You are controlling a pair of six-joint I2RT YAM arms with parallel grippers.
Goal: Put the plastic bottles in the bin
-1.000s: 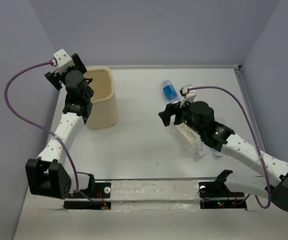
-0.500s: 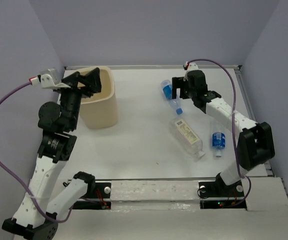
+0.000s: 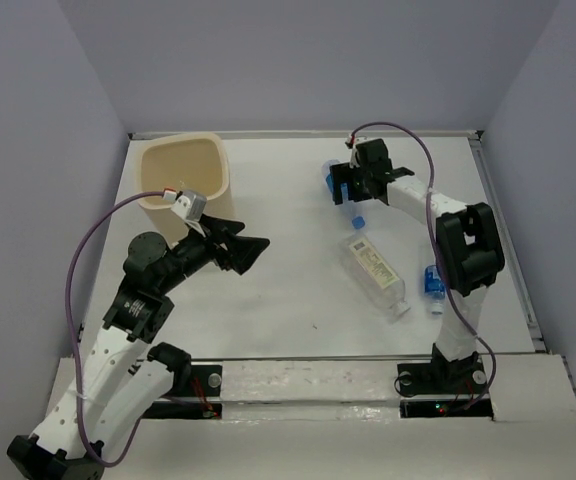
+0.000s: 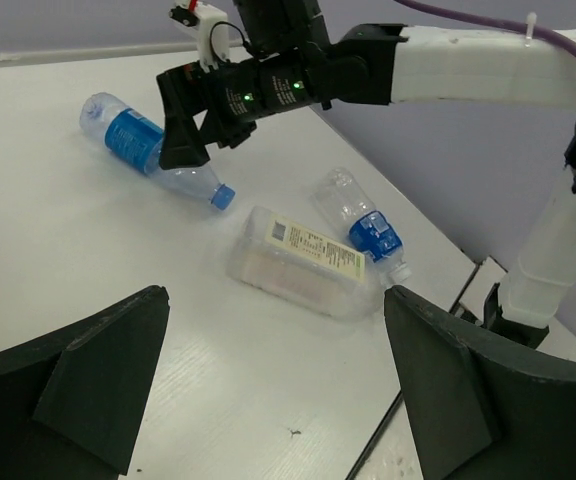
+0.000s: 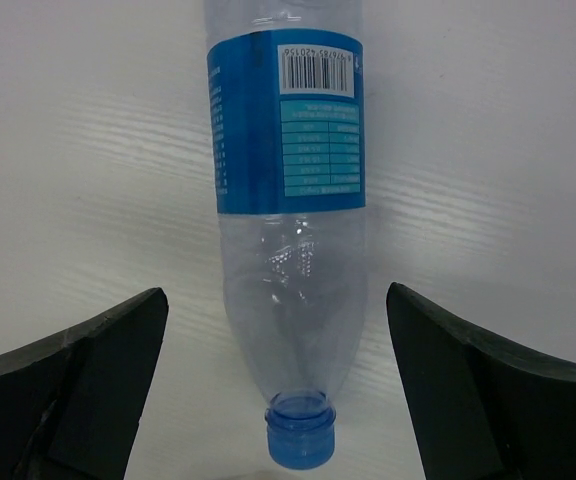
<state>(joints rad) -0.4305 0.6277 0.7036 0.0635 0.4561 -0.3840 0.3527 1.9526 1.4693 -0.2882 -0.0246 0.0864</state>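
Note:
A clear plastic bottle with a blue label (image 3: pixel 334 180) (image 5: pixel 288 170) (image 4: pixel 133 140) lies toward the back of the table, its blue cap (image 5: pixel 300 445) toward the arms. My right gripper (image 3: pixel 353 188) (image 5: pixel 276 300) hangs over it, open, with its fingers either side of the neck and clear gaps on both sides. A squarish bottle with a white label (image 3: pixel 373 272) (image 4: pixel 298 262) and a small clear-capped bottle (image 3: pixel 434 284) (image 4: pixel 360 218) lie nearer. The cream bin (image 3: pixel 183 185) stands at the back left. My left gripper (image 3: pixel 248 245) (image 4: pixel 275 325) is open and empty, pointing at the bottles.
The table's right edge (image 4: pixel 438 330) runs just beyond the squarish bottle. The right arm's white links (image 3: pixel 458 240) arch over the small clear-capped bottle. A purple cable (image 3: pixel 88 250) loops beside the left arm.
My left gripper has left the bin's rim and swung down over the table's middle, pointing right. My right gripper has come down over the blue-labelled bottle.

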